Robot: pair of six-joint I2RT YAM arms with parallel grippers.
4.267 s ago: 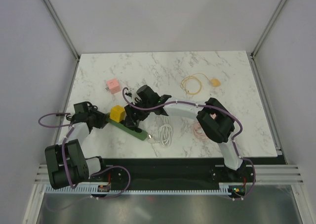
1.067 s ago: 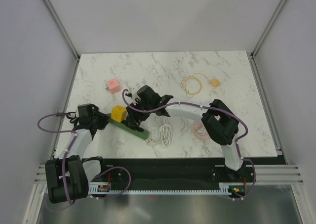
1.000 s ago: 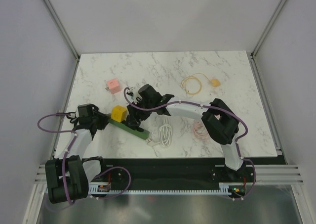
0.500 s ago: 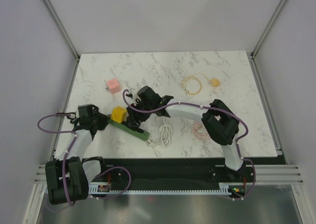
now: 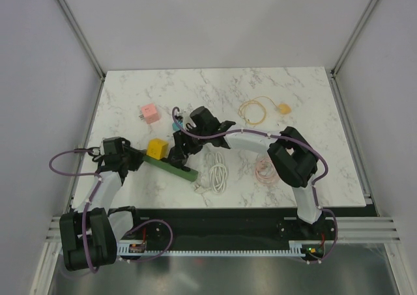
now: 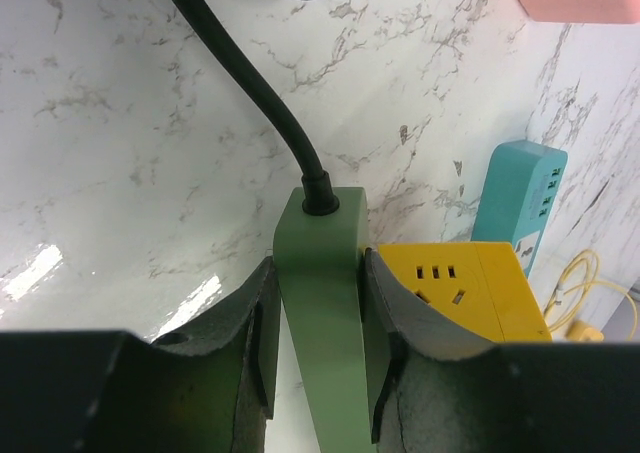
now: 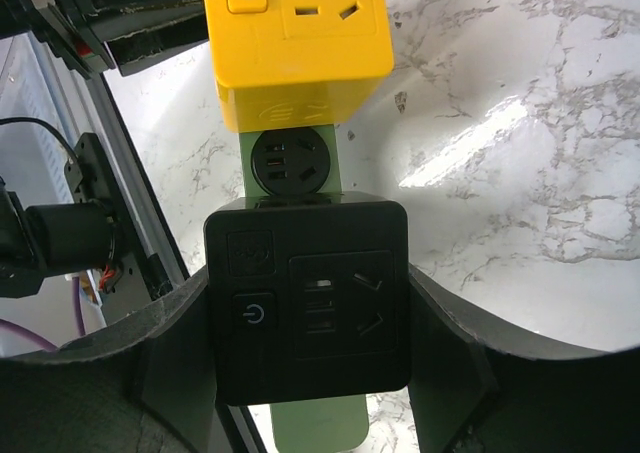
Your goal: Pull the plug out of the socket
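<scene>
1. The left gripper (image 5: 130, 157) (image 6: 318, 308) is clenched on the end of the green power strip (image 5: 184, 172) (image 6: 318, 263), one finger on each long side.
2. A black cord (image 6: 250, 83) enters that end of the strip and runs to the upper left of the left wrist view.
3. The strip lies slanted on the marble table (image 5: 306, 93), left of centre in the top view.
4. The right gripper (image 5: 178, 153) (image 7: 308, 323) grasps the black plug (image 7: 308, 313), with a finger pressed on each side.
5. The plug sits over the strip (image 7: 296, 428). Whether its pins are still in cannot be told.
6. A yellow adapter (image 5: 156, 148) (image 7: 295, 43) stands on the strip beyond the plug, with one bare socket between them.
7. A pink adapter (image 5: 149, 112) lies at the upper left, and a white cable (image 5: 217, 174) lies right of the strip.
</scene>
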